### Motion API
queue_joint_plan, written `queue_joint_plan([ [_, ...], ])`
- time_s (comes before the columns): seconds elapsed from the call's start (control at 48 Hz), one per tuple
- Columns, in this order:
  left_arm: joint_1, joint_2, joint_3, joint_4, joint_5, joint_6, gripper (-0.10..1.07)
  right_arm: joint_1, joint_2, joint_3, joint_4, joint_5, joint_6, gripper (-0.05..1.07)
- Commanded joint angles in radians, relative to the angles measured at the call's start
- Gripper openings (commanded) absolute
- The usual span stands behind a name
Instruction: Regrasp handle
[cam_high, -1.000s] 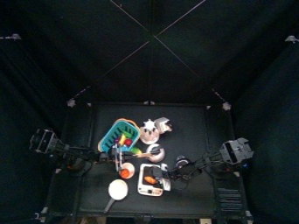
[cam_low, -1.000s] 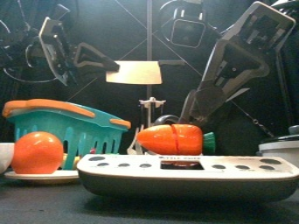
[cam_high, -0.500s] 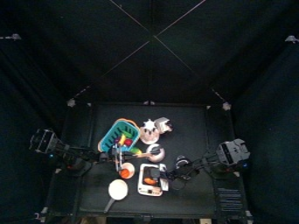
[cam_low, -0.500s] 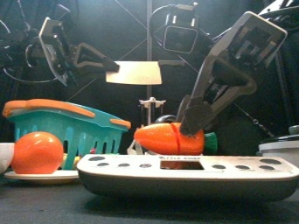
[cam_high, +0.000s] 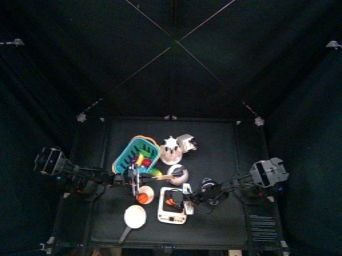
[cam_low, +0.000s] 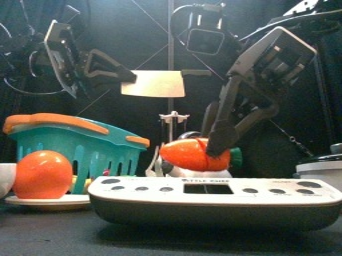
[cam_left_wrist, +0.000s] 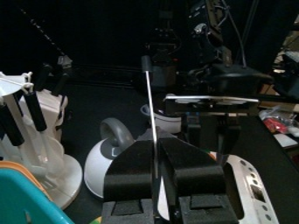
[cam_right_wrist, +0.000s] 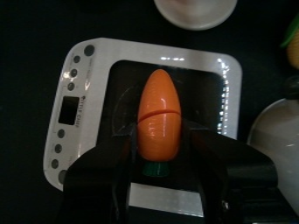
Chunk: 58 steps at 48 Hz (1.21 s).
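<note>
One carrot, one scale

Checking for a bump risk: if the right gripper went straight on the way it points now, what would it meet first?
Most likely the toy carrot lying on the kitchen scale. The right gripper stands over the carrot's green end, jaws either side; whether they touch it is unclear.

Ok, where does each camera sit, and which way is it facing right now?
Top: high overhead, straight down; both arms beside the scale.
Front: table edge, level; scale near, right gripper on the carrot.
Left wrist: over the shut left gripper, which pinches a thin rod, toward the right arm.
Right wrist: down on the carrot between its jaws.
Shared: front and right wrist both show carrot and scale.
</note>
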Motion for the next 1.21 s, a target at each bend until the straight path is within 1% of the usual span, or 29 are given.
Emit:
queue_joint_plan([
  [0.0, -0.002, -0.002, -0.009, 0.002, -0.005, 0.0, 0.37, -0.008, -0.064, -0.005, -0.025, 0.0, -0.002, 0.66],
  [0.188, -0.002, -0.002, -0.009, 0.002, -0.005, 0.0, 0.37, -0.008, -0.081, 0.006, -0.026, -0.015, -0.002, 0.66],
  [0.271, -0.002, -0.002, -0.009, 0.002, -0.005, 0.0, 0.37, -0.014, -0.081, 0.009, -0.023, -0.04, -0.002, 0.66],
  [0.458, 0.0, -0.002, -0.008, 0.0, -0.005, 0.0, 0.37, -0.051, -0.081, 0.037, 0.051, -0.123, -0.002, 0.66],
  [0.604, -0.002, -0.002, -0.009, 0.002, -0.005, 0.0, 0.37, -0.074, -0.083, 0.063, 0.086, -0.189, 0.0, 0.66],
  [0.708, -0.002, -0.002, -0.009, 0.002, -0.005, 0.0, 0.37, -0.077, -0.084, 0.069, 0.091, -0.207, 0.0, 0.66],
  [0.896, 0.0, 0.0, -0.009, 0.0, -0.005, 0.0, 0.37, -0.074, -0.083, 0.074, 0.103, -0.209, 0.0, 0.66],
  [1.062, 0.0, 0.002, -0.009, 0.0, -0.005, 0.0, 0.37, -0.069, -0.077, 0.08, 0.106, -0.252, 0.002, 0.66],
  [1.188, 0.0, 0.002, -0.009, 0.0, -0.005, 0.0, 0.37, -0.067, -0.074, 0.086, 0.11, -0.261, 0.003, 0.66],
])
